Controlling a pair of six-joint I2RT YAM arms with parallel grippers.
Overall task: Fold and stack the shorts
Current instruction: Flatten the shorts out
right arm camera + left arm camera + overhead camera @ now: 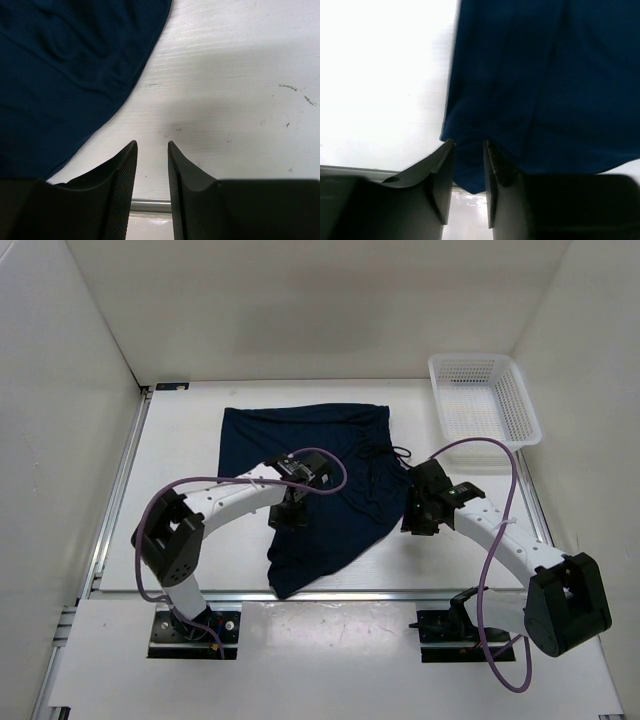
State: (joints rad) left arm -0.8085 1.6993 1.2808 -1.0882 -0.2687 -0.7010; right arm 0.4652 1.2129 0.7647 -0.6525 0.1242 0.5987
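Observation:
The dark navy shorts (320, 480) lie spread on the table, waistband at the right with the thin drawstring (388, 454), one leg reaching to the near rail. My left gripper (290, 515) hovers over the left edge of the shorts' near leg. In the left wrist view (469, 142) its jaws stand a little apart, with the shorts (540, 85) and their leg tip showing beyond them. My right gripper (415, 522) is just off the shorts' right edge. In the right wrist view (152, 143) it is slightly open and empty over bare table, the shorts (65, 70) to its left.
A white mesh basket (525, 410) stands at the back right corner. A metal rail (420, 593) runs along the table's near edge, and white walls close in the left, back and right sides. Purple cables loop over both arms.

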